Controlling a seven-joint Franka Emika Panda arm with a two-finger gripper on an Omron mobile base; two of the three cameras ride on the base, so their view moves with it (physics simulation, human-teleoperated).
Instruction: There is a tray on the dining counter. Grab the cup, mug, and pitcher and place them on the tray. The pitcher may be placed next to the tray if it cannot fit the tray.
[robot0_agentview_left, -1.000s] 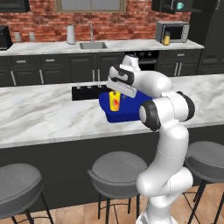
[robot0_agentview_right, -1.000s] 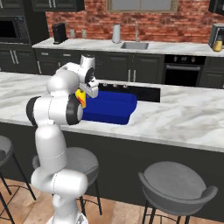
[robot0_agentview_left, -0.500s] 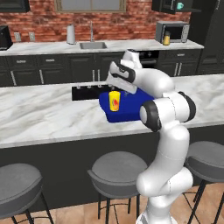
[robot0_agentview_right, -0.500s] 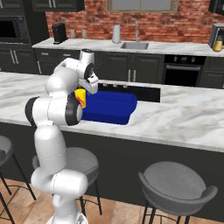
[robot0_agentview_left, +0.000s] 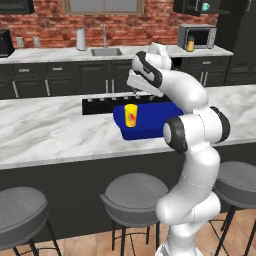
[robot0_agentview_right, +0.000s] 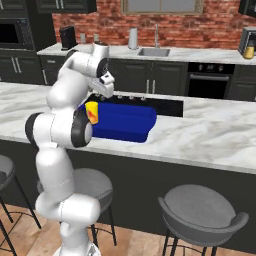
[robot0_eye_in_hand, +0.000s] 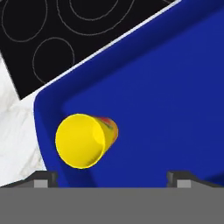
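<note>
We are hovering our gripper (robot0_eye_in_hand: 111, 177), jaws spread wide and empty, above the cup (robot0_eye_in_hand: 84, 140), which is standing upright inside the tray (robot0_eye_in_hand: 175, 96) near a corner. It is looking light, rigid and smooth-walled, so we are judging a squeeze across its sides below the rim the surest hold.

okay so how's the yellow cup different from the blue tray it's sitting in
The cup is yellow with a red-orange mark; the tray is plain deep blue. The cup is small, round and upright; the tray is large, rectangular and lies flat with low raised sides. The cup stands inside the tray, near one corner. Both are on the dining counter.
</note>
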